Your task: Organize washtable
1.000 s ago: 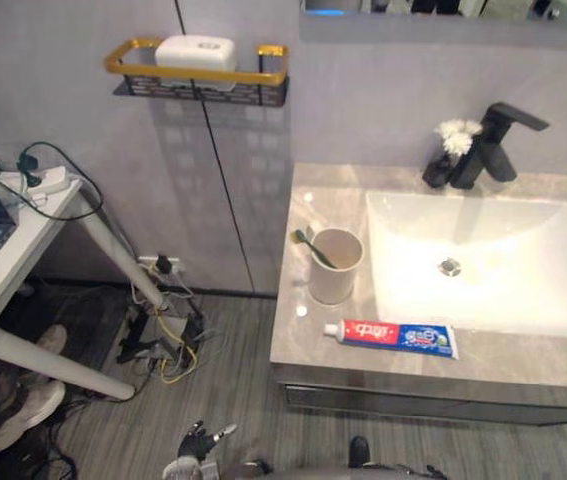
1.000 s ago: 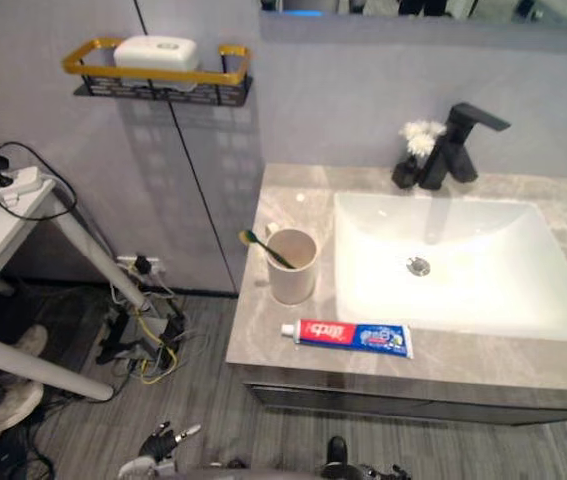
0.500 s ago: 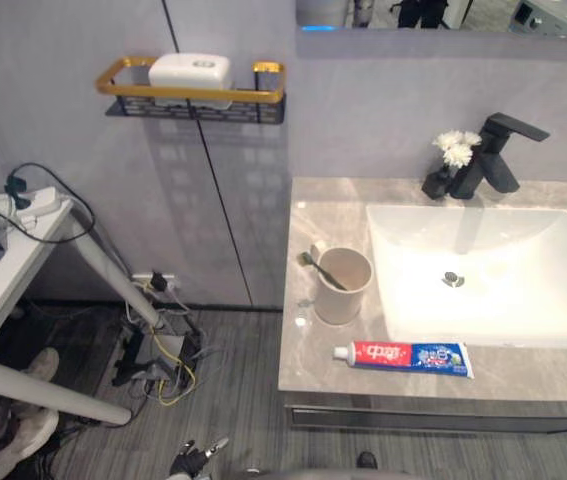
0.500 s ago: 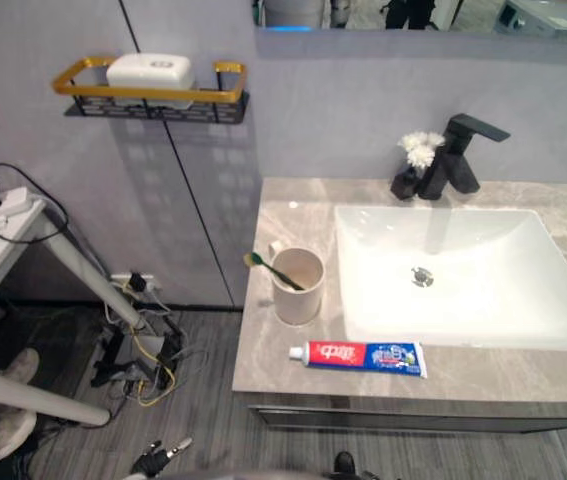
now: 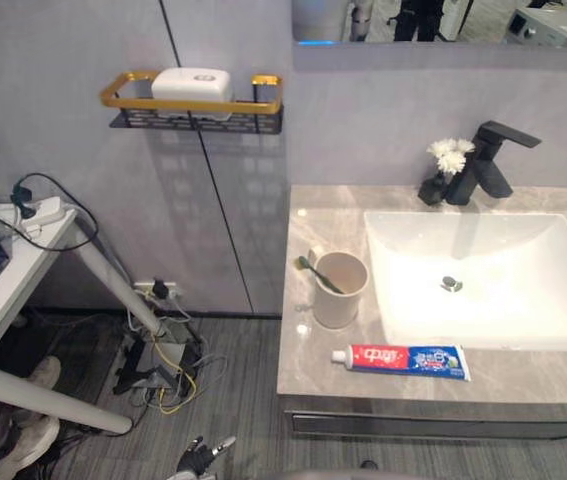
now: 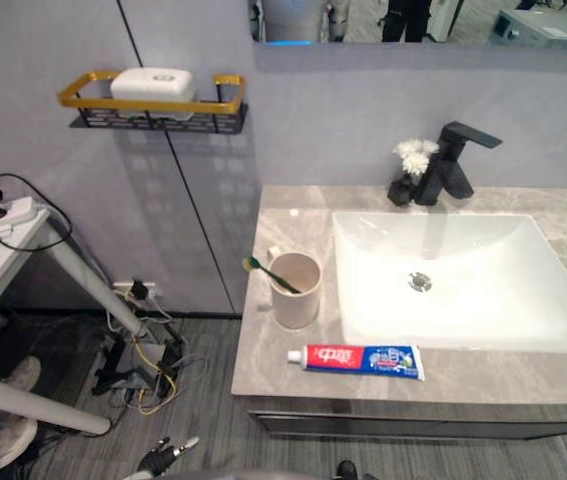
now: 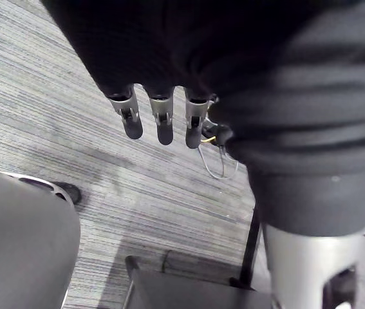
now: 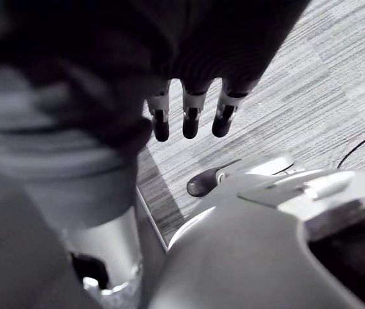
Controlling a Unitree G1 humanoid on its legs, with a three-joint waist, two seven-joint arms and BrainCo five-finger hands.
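Observation:
A beige cup [image 5: 340,290] stands on the grey marble washtable [image 5: 315,215], left of the white sink [image 5: 483,285], with a green toothbrush [image 5: 315,273] leaning in it. A red and blue toothpaste tube [image 5: 400,360] lies flat near the front edge. My left hand [image 5: 201,460] hangs low over the floor, far below the countertop; its fingers [image 7: 159,119] are straight and hold nothing. My right hand's fingers [image 8: 192,114] also hang straight over the floor, empty.
A black faucet [image 5: 491,160] and a small dark vase of white flowers [image 5: 447,168] stand behind the sink. A gold-railed wall shelf [image 5: 193,100] carries a white box [image 5: 193,82]. A white desk [image 5: 23,255], floor cables [image 5: 158,365] and a person's shoe [image 5: 13,440] lie to the left.
The whole picture has shifted as the camera moved; the cup, toothbrush and toothpaste stay where they were. My left hand shows a little lower at the bottom edge.

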